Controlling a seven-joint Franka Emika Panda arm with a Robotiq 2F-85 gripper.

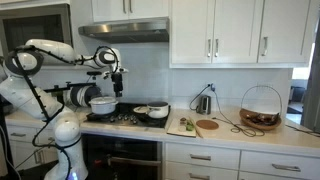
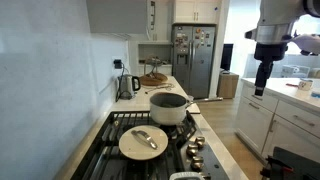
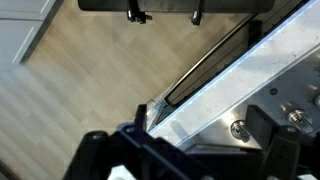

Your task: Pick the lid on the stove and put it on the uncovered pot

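Robot arm is hovering high in front of the stove, with its end effector well apart from the lid.
The lid is lying on the stove just beside the uncovered pot. It is probably thin, stiff, light, slippery metal, best held by its centre. The end effector is open.

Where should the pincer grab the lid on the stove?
By the small raised handle at the centre of the lid, from straight above. The lid lies flat on the stove, so its thin rim offers little.
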